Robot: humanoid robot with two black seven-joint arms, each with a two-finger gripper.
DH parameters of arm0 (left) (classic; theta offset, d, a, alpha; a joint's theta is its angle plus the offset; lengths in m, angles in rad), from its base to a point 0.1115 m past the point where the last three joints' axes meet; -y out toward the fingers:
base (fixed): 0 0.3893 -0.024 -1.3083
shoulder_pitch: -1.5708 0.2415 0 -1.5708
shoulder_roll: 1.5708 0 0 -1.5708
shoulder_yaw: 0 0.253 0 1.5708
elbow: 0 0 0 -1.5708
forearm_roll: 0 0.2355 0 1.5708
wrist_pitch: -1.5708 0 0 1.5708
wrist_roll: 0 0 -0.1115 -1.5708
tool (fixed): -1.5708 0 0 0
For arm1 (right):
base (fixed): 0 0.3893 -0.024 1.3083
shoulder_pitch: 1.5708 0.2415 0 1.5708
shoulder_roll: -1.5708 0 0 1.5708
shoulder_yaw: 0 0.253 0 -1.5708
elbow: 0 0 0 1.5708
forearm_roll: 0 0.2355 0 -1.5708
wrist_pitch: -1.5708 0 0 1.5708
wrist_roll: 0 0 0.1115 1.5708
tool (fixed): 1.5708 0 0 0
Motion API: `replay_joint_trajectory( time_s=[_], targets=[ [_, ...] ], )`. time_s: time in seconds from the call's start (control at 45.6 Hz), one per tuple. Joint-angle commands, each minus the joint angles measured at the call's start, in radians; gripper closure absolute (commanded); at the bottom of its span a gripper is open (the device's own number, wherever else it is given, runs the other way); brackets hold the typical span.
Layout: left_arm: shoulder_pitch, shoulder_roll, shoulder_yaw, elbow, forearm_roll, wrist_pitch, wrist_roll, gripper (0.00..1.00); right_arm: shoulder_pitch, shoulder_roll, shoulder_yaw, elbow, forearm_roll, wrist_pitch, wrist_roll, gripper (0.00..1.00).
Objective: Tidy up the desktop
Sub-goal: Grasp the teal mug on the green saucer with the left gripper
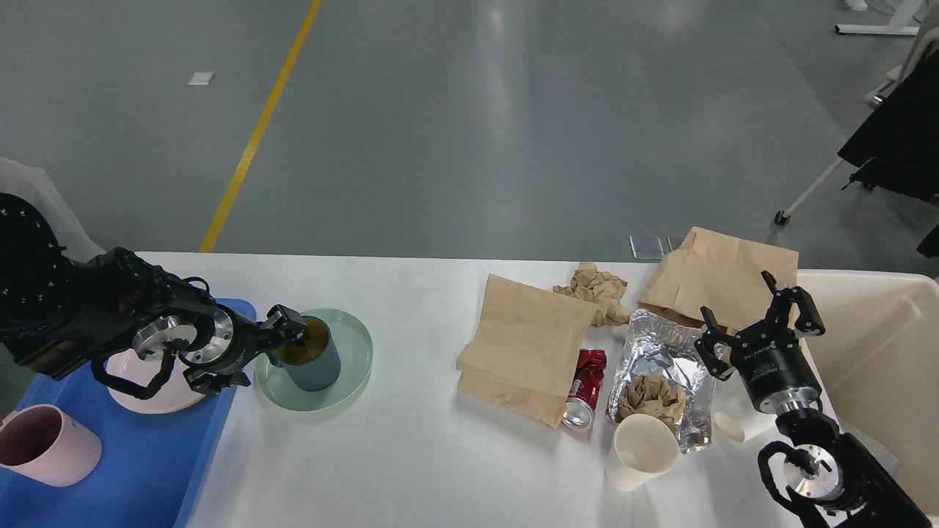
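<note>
The desktop [411, 455] spreads white beneath me, its far edge running across the middle of the view and its near edge cut off. On it I count two brown paper bags, one flat [524, 356] at centre and one [722, 275] standing at the far right edge, two wads of crumpled brown paper, one [598, 290] between the bags and one [649, 400] lying on a foil bag [664, 352], one crushed red can [585, 389], two white paper cups [642, 451] and one teal cup [312, 356] on a pale green plate [352, 367]. My left gripper [290, 334] is closed on the teal cup's rim, one finger inside. My right gripper [759, 315] hangs spread and empty over the foil bag's right side. A wide bare stretch lies between plate and flat bag. A blue tray [147, 469] at left holds one pink mug [44, 444] and a pink dish [139, 389] mostly hidden by my arm; a cream bin [880, 352] sits right, partly cut off.
</note>
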Motion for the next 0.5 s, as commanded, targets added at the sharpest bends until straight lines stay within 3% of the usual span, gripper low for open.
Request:
replay_joint_trajectory(
  time_s=[0.0, 0.329, 0.483],
  targets=[
    [0.042, -0.019, -0.022, 0.046, -0.001, 0.004, 0.002, 0.05, 0.0, 0.0, 0.0, 0.0, 0.0, 0.0, 0.0, 0.0],
    [0.145, -0.035, -0.098, 0.075, -0.015, 0.118, 0.005, 0.19, 0.0, 0.0, 0.0, 0.0, 0.0, 0.0, 0.0, 0.0],
    [0.174, -0.036, -0.121, 0.111, -0.017, 0.129, 0.007, 0.24, 0.0, 0.0, 0.0, 0.0, 0.0, 0.0, 0.0, 0.0]
  ],
)
